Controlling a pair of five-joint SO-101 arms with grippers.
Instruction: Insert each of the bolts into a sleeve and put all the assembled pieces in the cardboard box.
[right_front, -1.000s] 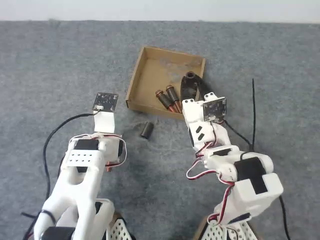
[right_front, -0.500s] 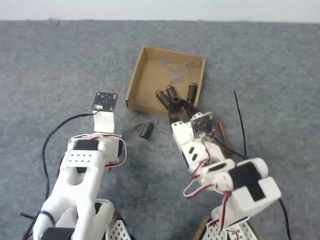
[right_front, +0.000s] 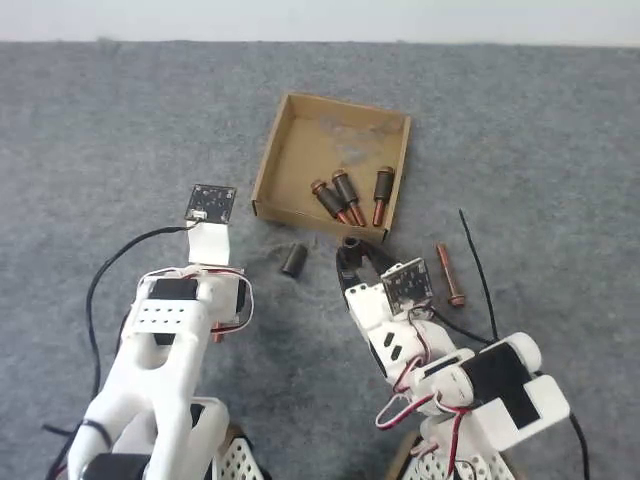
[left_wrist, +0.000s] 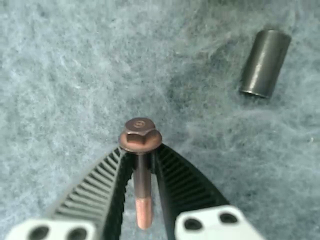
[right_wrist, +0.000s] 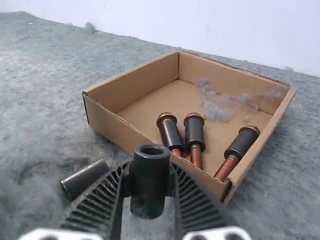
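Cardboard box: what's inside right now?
Inside the open brown cardboard box: three copper bolts in dark cylindrical sleeves, lying flat, plus grey fluff. Its near wall hides a strip of floor in the right wrist view.

One cardboard box (right_front: 268, 170). Three assembled pieces (right_front: 347, 195) lie in its 5 o'clock corner. Two bare bolts: a loose bolt (right_front: 447, 272) on the counter (right_front: 120, 120) at 4 o'clock from the box, and a gripped bolt (left_wrist: 140, 135) in the left claw (left_wrist: 141, 152). Two empty sleeves: a loose sleeve (right_front: 293, 260) at 7 o'clock from the box, and a gripped sleeve (right_wrist: 149, 190) in the right claw (right_wrist: 150, 172).
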